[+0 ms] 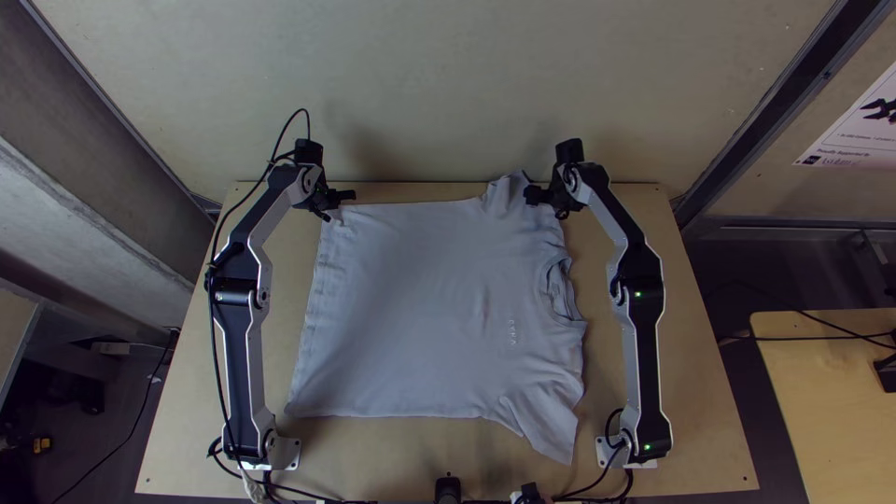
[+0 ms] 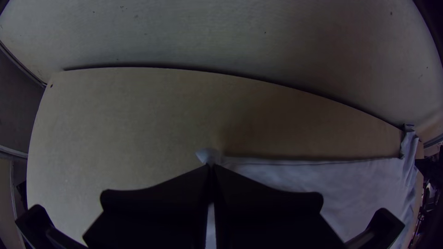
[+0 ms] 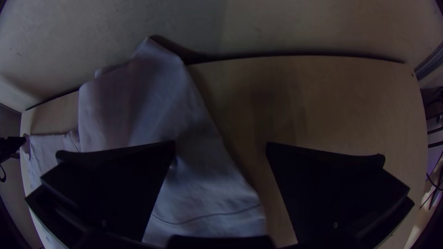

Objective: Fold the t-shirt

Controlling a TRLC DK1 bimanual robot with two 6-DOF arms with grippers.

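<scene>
A pale wall (image 1: 448, 75) rises just beyond the far edge of the light wooden surface (image 1: 695, 439). The two arms stand at either side of the t-shirt (image 1: 420, 299), the left arm (image 1: 245, 364) running alongside its hem and the right arm (image 1: 644, 355) beside its collar. A black cable (image 1: 217, 355) loops above the left arm's far end and runs down beside it, and more cables (image 1: 327, 498) lie along the surface's near edge. Off to the right stands a second wooden table (image 1: 831, 401), and a printed sheet (image 1: 854, 135) hangs beyond a dark post (image 1: 761, 121).

The t-shirt lies spread, nearly flat across the middle, hem toward the left arm and collar toward the right. One sleeve points toward the near edge, rumpled; the other, creased, reaches up to the far edge by the wall.

The left gripper (image 1: 338, 198) is at the far hem corner. Its fingers (image 2: 157, 200) are pressed together at the tips, pinching that corner, a small tuft of cloth poking out past them. The right gripper (image 1: 538, 195) is at the far sleeve. Its fingers (image 3: 124, 170) are spread wide, one over the cloth, the other over bare wood, the sleeve's edge running between without being pinched. Whether either finger touches the cloth cannot be told.
</scene>
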